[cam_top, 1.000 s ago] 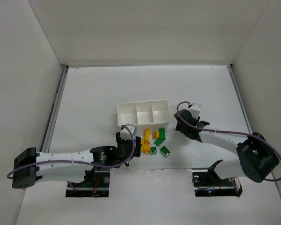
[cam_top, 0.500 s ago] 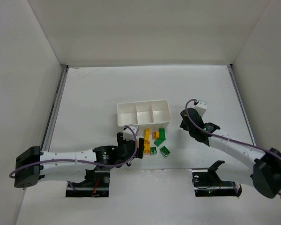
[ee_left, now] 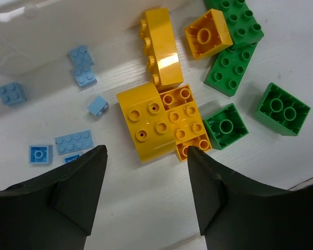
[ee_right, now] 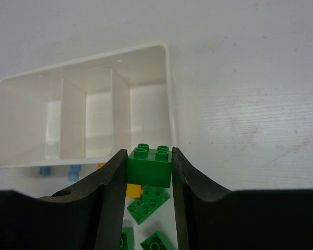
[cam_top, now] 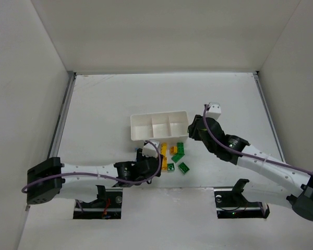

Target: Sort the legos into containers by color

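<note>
The white tray (cam_top: 146,136) with three compartments sits mid-table; it also shows in the right wrist view (ee_right: 167,78), with no bricks inside. My right gripper (cam_top: 194,130) is shut on a green brick (ee_right: 149,166) and holds it above the table just in front of the tray's right end. My left gripper (ee_left: 146,151) is open and empty, hovering just short of a yellow brick (ee_left: 146,122) in the pile (cam_top: 171,156). Orange (ee_left: 188,122), green (ee_left: 232,67) and small light blue bricks (ee_left: 82,65) lie on the table beside the tray.
White walls enclose the table on the left, back and right. A raised rail (cam_top: 62,112) runs along the left side. Both arm bases (cam_top: 240,200) sit at the near edge.
My right gripper has swung left, back toward the tray's right end. My left arm has reached a little further right, toward the brick pile.
</note>
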Available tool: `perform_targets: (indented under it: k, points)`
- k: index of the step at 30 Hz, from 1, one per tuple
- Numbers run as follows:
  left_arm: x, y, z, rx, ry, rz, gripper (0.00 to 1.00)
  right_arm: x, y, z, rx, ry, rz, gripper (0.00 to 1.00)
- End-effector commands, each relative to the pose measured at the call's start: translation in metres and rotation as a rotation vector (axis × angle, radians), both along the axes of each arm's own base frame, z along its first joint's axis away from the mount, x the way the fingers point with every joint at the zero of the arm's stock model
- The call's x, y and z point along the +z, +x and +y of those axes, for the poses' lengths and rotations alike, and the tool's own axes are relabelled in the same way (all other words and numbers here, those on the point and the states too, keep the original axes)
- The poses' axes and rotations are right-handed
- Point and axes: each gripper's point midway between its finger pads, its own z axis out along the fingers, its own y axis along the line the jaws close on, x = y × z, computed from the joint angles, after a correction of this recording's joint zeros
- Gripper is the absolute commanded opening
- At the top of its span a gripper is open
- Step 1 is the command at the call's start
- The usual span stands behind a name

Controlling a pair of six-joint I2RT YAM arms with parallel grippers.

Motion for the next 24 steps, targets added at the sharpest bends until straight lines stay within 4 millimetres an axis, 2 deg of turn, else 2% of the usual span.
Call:
perform_targets:
  k: [1, 8, 13, 15, 20, 24]
  points:
    - [0.010, 0.009, -0.015, 0.012, -0.050, -0.017, 0.58, 0.024, 0.004, 0.019, 0.046, 0.036, -0.058, 0.25]
    - [0.002, 0.019, -0.014, 0.041, -0.034, -0.017, 0.45, 0.035, -0.004, 0.038, 0.117, 0.059, -0.077, 0.25]
    - [0.001, 0.022, -0.012, 0.056, -0.041, -0.017, 0.20, 0.031, 0.001, 0.047, 0.134, 0.053, -0.075, 0.25]
    - [0.005, 0.023, -0.009, 0.066, -0.047, -0.023, 0.15, 0.030, 0.004, 0.051, 0.141, 0.050, -0.077, 0.26]
    - [0.031, 0.026, -0.003, 0.089, -0.123, -0.055, 0.13, 0.027, 0.015, 0.061, 0.158, 0.035, -0.086, 0.26]
    - [0.045, 0.029, -0.001, 0.093, -0.171, -0.065, 0.13, 0.017, 0.039, 0.059, 0.131, 0.009, -0.087, 0.26]
